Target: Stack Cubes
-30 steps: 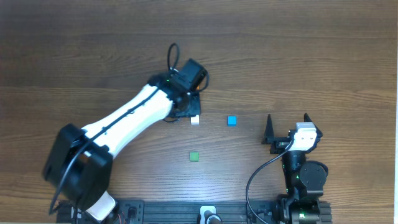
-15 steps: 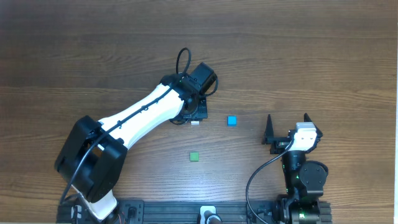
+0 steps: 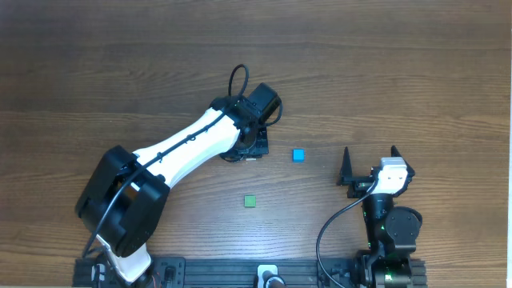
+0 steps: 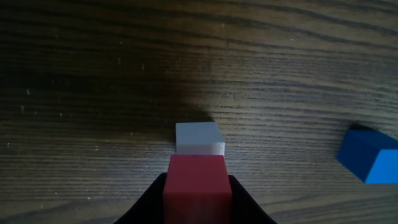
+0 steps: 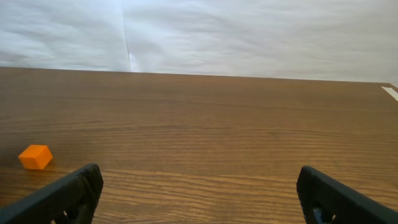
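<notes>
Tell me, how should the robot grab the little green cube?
Probably from straight above, pinching two opposite side faces of the green cube. It sits flat on the table with bare wood all around, so there's room to come down on either side.

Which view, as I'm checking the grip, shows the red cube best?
The left wrist view: the red cube sits clamped in the left gripper. In the top view that arm covers it; the right wrist view faces elsewhere.
</notes>
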`<state>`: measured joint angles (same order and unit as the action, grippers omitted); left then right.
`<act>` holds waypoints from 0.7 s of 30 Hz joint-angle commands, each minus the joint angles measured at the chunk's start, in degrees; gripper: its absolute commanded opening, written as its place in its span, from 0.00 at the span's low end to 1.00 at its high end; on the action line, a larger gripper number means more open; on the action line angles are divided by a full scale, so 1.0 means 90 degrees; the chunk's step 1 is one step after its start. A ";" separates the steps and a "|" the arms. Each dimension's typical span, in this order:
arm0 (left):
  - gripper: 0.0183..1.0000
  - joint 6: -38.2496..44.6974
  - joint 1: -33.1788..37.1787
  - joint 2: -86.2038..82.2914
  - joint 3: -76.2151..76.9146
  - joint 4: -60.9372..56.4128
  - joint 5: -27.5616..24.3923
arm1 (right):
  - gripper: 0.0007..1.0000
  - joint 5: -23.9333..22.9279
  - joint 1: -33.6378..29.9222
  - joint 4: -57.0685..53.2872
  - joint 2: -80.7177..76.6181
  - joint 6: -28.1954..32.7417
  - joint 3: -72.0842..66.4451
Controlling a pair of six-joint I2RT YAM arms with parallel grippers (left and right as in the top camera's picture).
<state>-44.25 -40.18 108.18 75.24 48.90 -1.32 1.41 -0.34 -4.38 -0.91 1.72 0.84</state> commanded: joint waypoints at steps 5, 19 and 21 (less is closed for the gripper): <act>0.15 -0.0138 -0.0027 0.0119 0.0138 0.0022 -0.0058 | 0.99 0.0010 -0.0036 0.0017 0.0058 0.0010 -0.0058; 0.17 -0.0136 -0.0053 0.0153 0.0138 -0.0100 -0.0034 | 0.99 0.0010 -0.0036 0.0017 0.0058 0.0010 -0.0058; 0.17 -0.0136 -0.0053 0.0160 0.0138 -0.0100 -0.0034 | 0.99 0.0010 -0.0036 0.0017 0.0058 0.0010 -0.0058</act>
<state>-44.66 -40.45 108.68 75.29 48.18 -1.48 1.41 -0.34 -4.38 -0.91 1.72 0.84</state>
